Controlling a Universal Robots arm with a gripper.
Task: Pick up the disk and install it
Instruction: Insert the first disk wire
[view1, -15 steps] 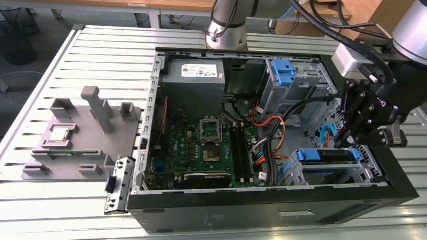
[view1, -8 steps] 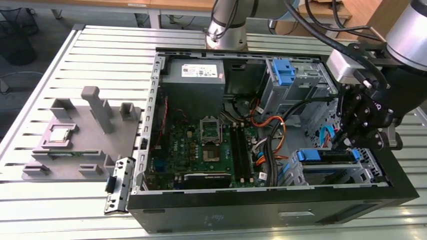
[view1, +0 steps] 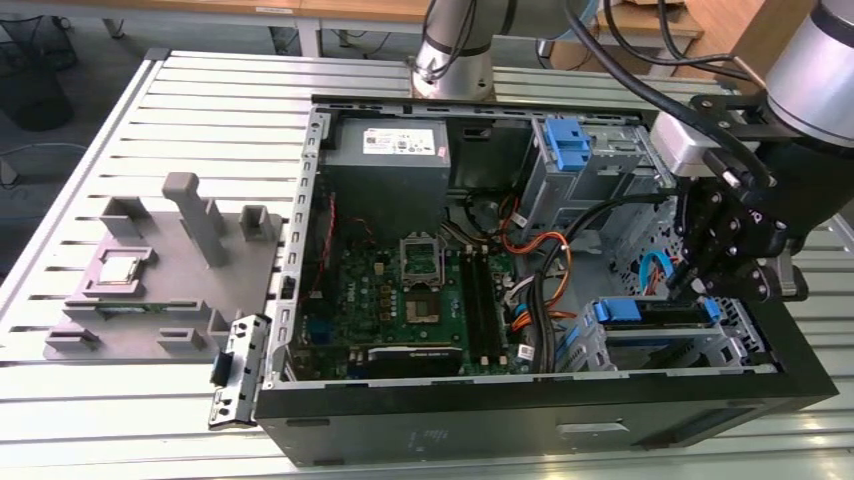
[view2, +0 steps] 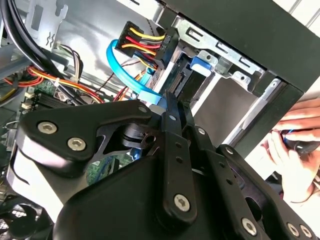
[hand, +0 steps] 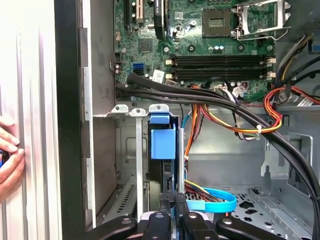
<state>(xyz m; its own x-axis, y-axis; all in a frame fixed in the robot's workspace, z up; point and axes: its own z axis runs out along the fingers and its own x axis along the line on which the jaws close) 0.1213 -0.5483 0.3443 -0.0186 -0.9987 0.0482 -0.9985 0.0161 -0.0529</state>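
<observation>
Disk (hand: 162, 142) stands on edge in the metal bay (hand: 126, 165) near the case's front corner, its blue carrier tab facing up out of the slot; in the exterior view the same blue frame (view1: 650, 312) shows seated in the bay below the hand (view1: 727, 262). Upright is how the slot takes it, so it looks pushed most or all of the way home. The hand (hand: 174, 212) sits right behind the disk's rear edge, its two black fingers (view2: 172, 135) drawn close together in line with the carrier. Whether they pinch that edge or merely press against it I cannot tell.

The case (view1: 534, 420) lies on its side on the slatted worktop (view1: 200, 100), open face up, which gives the arm straight access from above. Inside are the motherboard (hand: 200, 45), a power supply (view1: 390, 150), bundled cables (hand: 210, 102), and a loose blue data cable (hand: 212, 204) beside the bay. A second bay holds an upright blue bracket (view1: 567, 145). A person's fingers (hand: 9, 160) rest at the worktop edge, outside the case.
</observation>
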